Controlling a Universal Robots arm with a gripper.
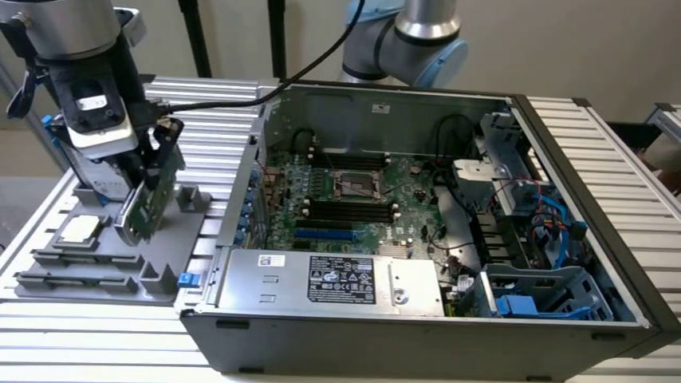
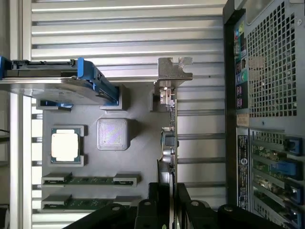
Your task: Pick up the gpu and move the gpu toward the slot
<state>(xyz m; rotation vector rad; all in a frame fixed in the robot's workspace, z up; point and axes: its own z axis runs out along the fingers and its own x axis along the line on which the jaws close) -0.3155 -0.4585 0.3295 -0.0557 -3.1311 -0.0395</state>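
Pincer [image 1: 146,177]: clenched on the gpu [image 1: 142,209], which I see tilted over the tray [image 2: 140,143].
Tray: chip [image 1: 80,230], two memory sticks [image 2: 90,180].
Computer case [image 1: 426,351]: open, motherboard [image 1: 352,191] inside.

Finish as found: the gpu [image 1: 146,209] is green circuit board with a bright bare-metal bracket [image 2: 174,71]. Tray [image 2: 143,152]: matt grey plastic. Table [image 1: 96,343]: ribbed satin metal. Computer case [image 1: 426,347]: dark grey metal. Chip [image 2: 65,145]: polished metal lid.

Slatted table [image 1: 596,144]: grey tray [image 1: 115,257], computer case [image 1: 426,355]
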